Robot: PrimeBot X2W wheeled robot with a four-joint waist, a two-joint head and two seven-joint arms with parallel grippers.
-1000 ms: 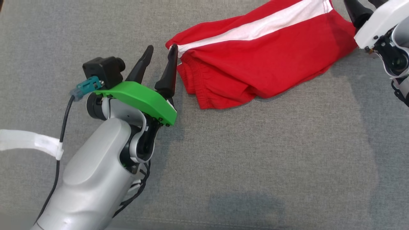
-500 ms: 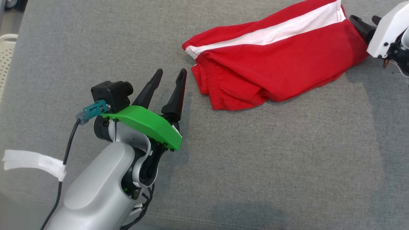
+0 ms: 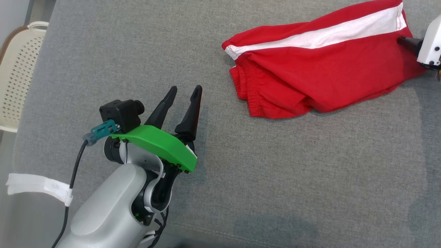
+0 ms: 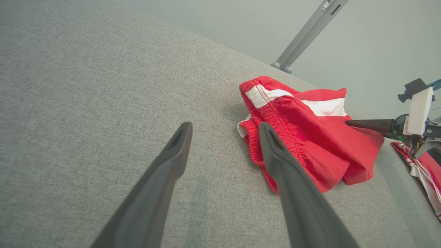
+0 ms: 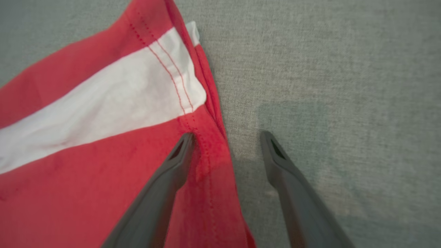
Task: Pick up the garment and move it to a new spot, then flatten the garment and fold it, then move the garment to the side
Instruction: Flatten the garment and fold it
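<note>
The garment [image 3: 324,65] is a pair of red shorts with a white side stripe, lying folded at the far right of the grey cushion [image 3: 275,172]. My left gripper [image 3: 185,89] hovers open and holds nothing, a short way to the near left of the waistband end [image 4: 275,113]. In the left wrist view its fingers [image 4: 172,155] point past the garment [image 4: 310,137]. My right gripper [image 5: 226,136] is open at the garment's other end. One finger lies over the red hem [image 5: 206,151], the other over bare cushion. Its dark fingertip [image 3: 406,41] shows at the right edge.
A cream perforated basket [image 3: 17,69] stands beyond the cushion's left edge. White tape [image 3: 38,186] wraps my left arm's cable. Another red and white cloth [image 4: 423,165] lies past the right gripper [image 4: 365,124]. A grey pole [image 4: 303,34] rises behind the cushion.
The head camera has shifted, so the whole picture slid right. My left gripper, which was close to the waistband corner, now stands apart from it. Both grippers stay open.
</note>
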